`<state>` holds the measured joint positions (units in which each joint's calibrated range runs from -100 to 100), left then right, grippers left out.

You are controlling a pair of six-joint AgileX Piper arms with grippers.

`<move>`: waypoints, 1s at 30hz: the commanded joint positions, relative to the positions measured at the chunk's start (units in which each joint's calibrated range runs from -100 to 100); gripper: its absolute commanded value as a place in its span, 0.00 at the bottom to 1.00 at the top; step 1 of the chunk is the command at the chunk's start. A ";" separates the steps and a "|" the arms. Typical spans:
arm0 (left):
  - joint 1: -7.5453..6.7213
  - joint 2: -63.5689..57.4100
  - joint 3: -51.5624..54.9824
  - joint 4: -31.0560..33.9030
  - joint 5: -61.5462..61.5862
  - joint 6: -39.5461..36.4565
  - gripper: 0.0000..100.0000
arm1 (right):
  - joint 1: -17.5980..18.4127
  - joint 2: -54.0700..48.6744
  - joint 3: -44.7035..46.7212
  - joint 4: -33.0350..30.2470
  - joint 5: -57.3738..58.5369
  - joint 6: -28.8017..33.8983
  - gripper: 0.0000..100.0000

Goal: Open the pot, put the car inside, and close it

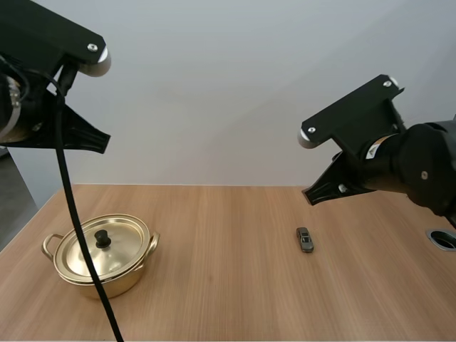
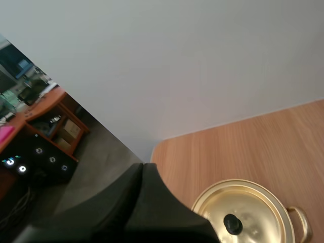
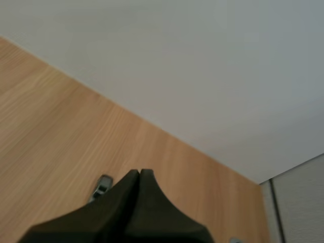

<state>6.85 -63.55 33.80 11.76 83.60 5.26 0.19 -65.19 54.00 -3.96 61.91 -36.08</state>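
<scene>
Left gripper (image 2: 142, 166) and right gripper (image 3: 138, 172): raised, fingers pressed together.
Pot (image 1: 107, 274) (lid (image 1: 102, 246) on) near the table (image 1: 228, 299) left edge; car (image 1: 305, 239) toward its right edge.

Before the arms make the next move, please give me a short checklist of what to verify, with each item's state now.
1. Golden lid of the round golden metal pot seated: ok, it lies closed on the pot.
2. Black knob on the lid free to grip: ok, nothing covers it.
3. Left hand open for the knob: not ok, it is shut on nothing.
4. Right hand empty: ok, shut on nothing, raised above the wooden table.
5. Small grey toy car reachable: ok, alone on the table, apart from the pot.
6. Pot inside empty: cannot tell, the lid hides it.
</scene>
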 commanded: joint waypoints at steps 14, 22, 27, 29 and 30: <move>0.00 30.73 -0.65 -0.72 9.21 0.03 0.83 | 0.02 0.71 -0.05 9.45 0.53 -3.62 0.00; 0.00 37.76 -0.65 -1.91 12.08 0.87 0.83 | 0.02 0.71 -0.05 11.82 0.90 -4.89 0.00; 0.00 42.14 -0.65 -2.06 13.12 0.97 0.83 | 0.02 0.71 -0.05 11.81 3.33 -4.89 0.00; 0.00 43.48 -0.65 -2.06 13.98 1.09 0.83 | 0.02 0.71 -0.05 11.81 4.15 -4.89 0.00; 0.00 44.37 -0.65 -2.20 14.94 1.19 0.83 | 0.02 0.71 -0.05 11.81 4.15 -4.89 0.00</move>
<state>6.85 -20.05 33.19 9.77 97.56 6.30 0.19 -64.49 54.00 7.85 66.09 -40.93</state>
